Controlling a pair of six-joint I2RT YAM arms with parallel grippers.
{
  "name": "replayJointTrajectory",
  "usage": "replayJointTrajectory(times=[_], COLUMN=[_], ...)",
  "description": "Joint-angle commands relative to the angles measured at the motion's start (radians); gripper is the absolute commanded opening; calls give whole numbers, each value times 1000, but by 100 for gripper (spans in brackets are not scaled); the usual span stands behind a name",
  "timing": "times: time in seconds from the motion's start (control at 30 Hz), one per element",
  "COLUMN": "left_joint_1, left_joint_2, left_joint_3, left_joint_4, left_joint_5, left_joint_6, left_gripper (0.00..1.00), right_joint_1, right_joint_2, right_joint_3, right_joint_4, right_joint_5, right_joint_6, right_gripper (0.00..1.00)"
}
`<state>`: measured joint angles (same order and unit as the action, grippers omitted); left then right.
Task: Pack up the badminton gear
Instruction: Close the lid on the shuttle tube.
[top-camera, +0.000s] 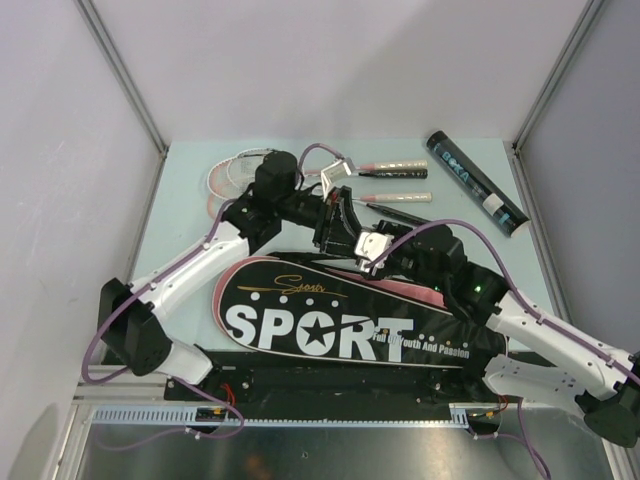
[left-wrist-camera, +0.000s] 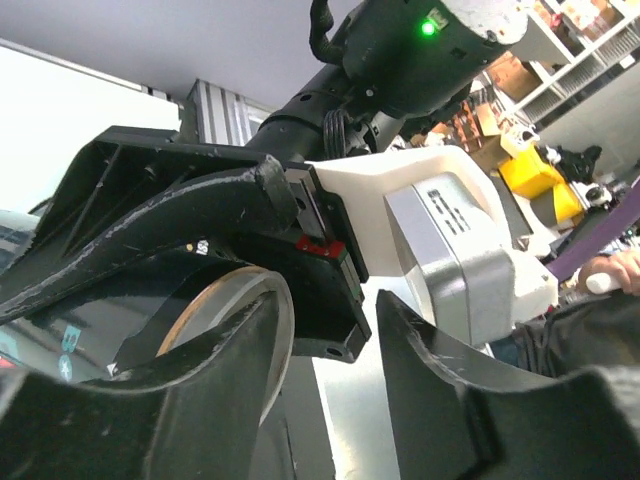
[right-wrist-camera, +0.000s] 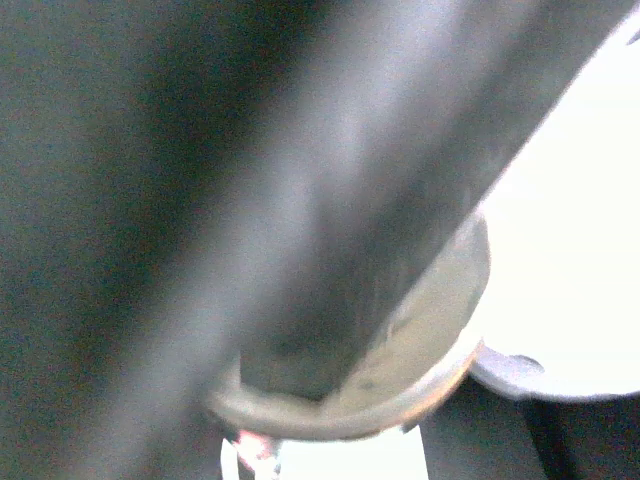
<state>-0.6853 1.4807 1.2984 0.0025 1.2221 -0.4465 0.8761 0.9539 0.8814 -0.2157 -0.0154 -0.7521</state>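
Left tool (left-wrist-camera: 330, 335): fingers (left-wrist-camera: 170, 400) apart, released, gripping nothing; a pale surface shows through the gap. Just behind its left-hand finger in the wrist view sits the round, tan-rimmed end of a dark tube (left-wrist-camera: 235, 320). The rim is close to that finger; contact not certain.

Right tool (top-camera: 355, 238): faces the left tool, tips nearly meeting it, over the far edge of the bag (top-camera: 330, 330). It is grasping the tube. Seen from the left wrist, one of its black fingers arches over the tube near the rimmed end. In its own wrist view the tube runs right across the lens, blurred, with the rimmed end at the bottom. Green light (left-wrist-camera: 430, 27) lit on the arm behind it.

Bag: black, long, racket-shaped, white "SPORT" lettering, pink edge. It lies flat on the table (top-camera: 185, 205) on the near side of both tools, toward the arm bases.

Rackets (top-camera: 240, 175): beyond the left tool, flat on the table, heads off to its left. The handles (top-camera: 395, 168) point right, past both tools: two pale, two black. The left arm crosses over the shafts.

Other tube (top-camera: 478, 185): dark with teal print, loose on the table. It is well apart from the right tool, beyond it and to its right, slanted across the far right corner.
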Motion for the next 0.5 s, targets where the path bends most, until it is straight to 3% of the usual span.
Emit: replayJointTrajectory(times=[0.0,0.33,0.47], left_joint_1=[7,95,157], left_joint_2=[15,-121,-239], left_joint_3=[-21,-24,-59], left_joint_4=[-50,-50,-48], left_joint_5=[-260,-240,-306], left_joint_6=[48,29,69], left_gripper=[60,67,66], right_joint_1=[15,-108,-134], right_joint_2=[-72,-52,-41], right_joint_3=[54,-15,-21], right_joint_4=[320,325,326], right_joint_5=[-296,-363,-377], right_joint_6=[100,160,166], right_gripper=[11,11,11])
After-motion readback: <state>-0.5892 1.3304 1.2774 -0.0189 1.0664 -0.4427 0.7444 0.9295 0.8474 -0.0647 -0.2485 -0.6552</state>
